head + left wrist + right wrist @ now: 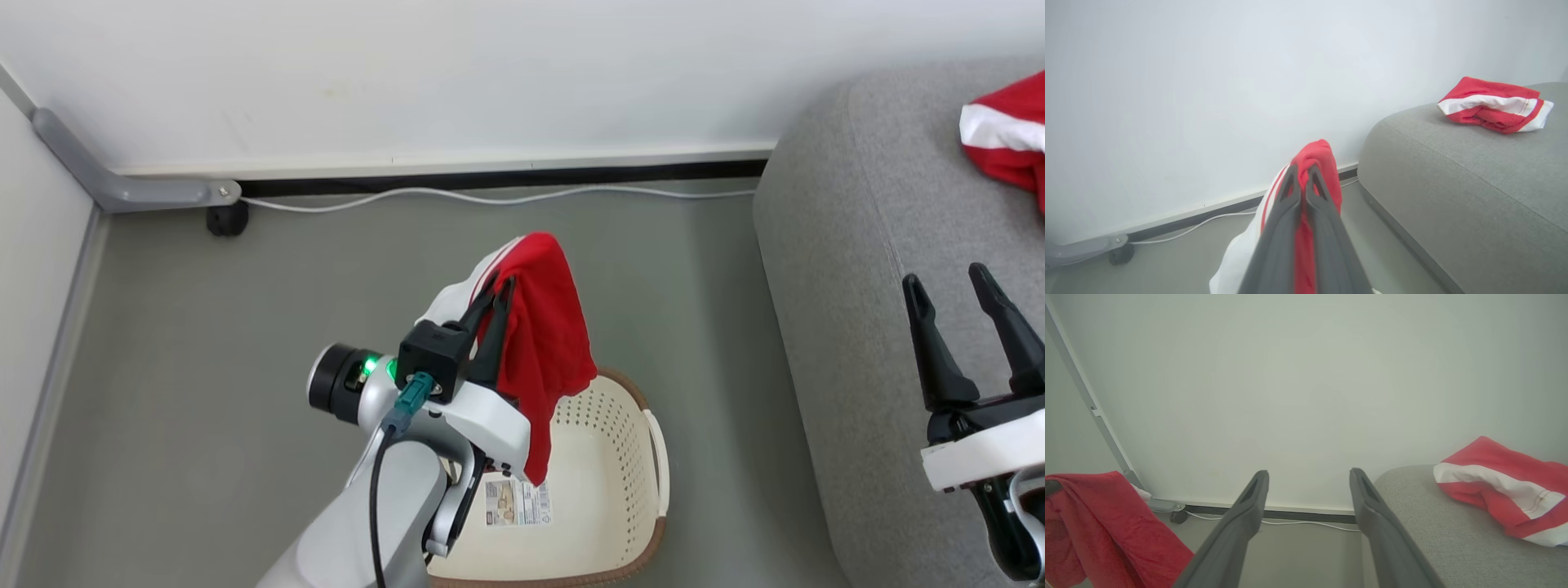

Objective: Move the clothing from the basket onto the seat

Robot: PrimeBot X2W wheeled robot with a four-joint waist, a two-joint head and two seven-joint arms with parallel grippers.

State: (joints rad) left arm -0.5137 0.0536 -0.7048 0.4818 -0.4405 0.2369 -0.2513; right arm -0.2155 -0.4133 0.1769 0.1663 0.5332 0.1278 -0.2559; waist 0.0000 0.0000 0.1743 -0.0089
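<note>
**Left hand holds a red garment above the basket; right hand open by the seat**

The left hand (500, 284) has its two dark fingers pressed together on a fold of the red garment (549, 327). The cloth is draped over the fingertips and hangs down on both sides. A white panel with thin red stripes falls on the hand's left side, and plain red fabric falls on its right. In the head view the lowest red edge hangs in front of the basket's inner wall, and it cannot be told whether it touches. The basket (608, 482) stands on the floor below the left arm, which hides part of it. A paper label (517, 502) is on its inside, and no clothing shows in the part that can be seen.

The right hand (944, 278) is over the front part of the seat. Its fingers are spread wide and nothing is between them.

The floor (245, 327) is plain grey-green. At the far left a grey bracket (122, 192) runs along the foot of the wall (408, 73), with a small dark foot (227, 220) under its end. A white cable (490, 194) lies along the skirting. To the right of the basket is the seat (849, 286), a large grey cushion with a rounded corner. A second garment (1008, 139), red with a broad white band, lies crumpled on the seat, well apart from the right hand.
</note>
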